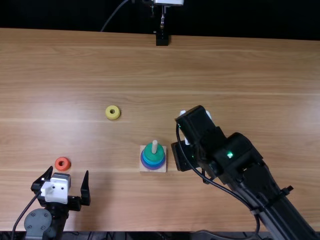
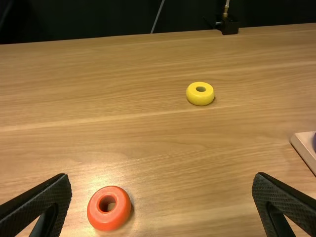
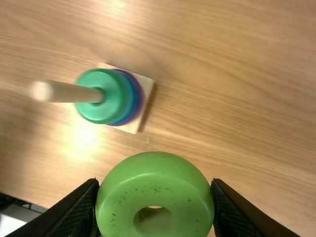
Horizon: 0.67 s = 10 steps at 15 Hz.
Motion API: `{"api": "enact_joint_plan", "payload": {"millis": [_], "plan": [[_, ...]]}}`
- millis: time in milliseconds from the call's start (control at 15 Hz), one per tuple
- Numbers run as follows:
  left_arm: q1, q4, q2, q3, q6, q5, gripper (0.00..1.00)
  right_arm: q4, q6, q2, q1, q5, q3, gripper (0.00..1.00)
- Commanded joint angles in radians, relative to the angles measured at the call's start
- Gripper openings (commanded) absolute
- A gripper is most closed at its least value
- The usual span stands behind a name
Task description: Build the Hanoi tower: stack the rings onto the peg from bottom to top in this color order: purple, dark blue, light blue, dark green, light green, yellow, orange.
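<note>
A: Where's the light green ring (image 3: 154, 173)?

B: In the right jaws (image 3: 155, 197), clenched on it from both sides. Held clear of the surface (image 1: 240, 90), beside the peg (image 1: 154, 146), not over it.

A: Offset?

B: In the top view, peg is just off the right wrist, on the side toward the left arm. Peg stands upright. Ring hole faces roughly down, so I'd expect a sideways shift, not much turning. Then centre and lower.

A: Which arm's nearer?

B: Right, easily. Left jaws (image 1: 69, 172) are released, wide apart, by the orange ring (image 1: 62, 164), well apart from the peg.

A: How does the part look?

B: Fat, rounded, glossy bright green, dark specks around the hole. Wood shows through part of the hole. Looks hard and smooth; it could slip if it catches the peg tip off-centre.

A: Stack state?

B: Dark green ring (image 3: 106, 112) on top, blues and purple under it, seated on the base (image 1: 144, 168). Light green's next, I judge. Yellow ring (image 1: 113, 112) and orange are on the surface, for after.
</note>
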<state>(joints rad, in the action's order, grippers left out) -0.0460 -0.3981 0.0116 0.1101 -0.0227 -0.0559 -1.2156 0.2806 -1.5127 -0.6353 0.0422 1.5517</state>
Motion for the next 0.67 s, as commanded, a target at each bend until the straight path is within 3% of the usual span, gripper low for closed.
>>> {"api": "enact_joint_plan", "payload": {"millis": [0,267,600], "plan": [[0.005,-0.075,-0.012,-0.110,-0.010,-0.012,1.00,-0.017,-0.006,-0.055,-0.032,0.006,0.071,0.00],[0.005,-0.075,-0.012,-0.110,-0.010,-0.012,1.00,-0.045,0.010,-0.159,-0.095,0.004,0.200,0.00],[0.005,-0.075,-0.012,-0.110,-0.010,-0.012,1.00,-0.039,0.010,-0.228,-0.107,0.004,0.266,0.00]]}}
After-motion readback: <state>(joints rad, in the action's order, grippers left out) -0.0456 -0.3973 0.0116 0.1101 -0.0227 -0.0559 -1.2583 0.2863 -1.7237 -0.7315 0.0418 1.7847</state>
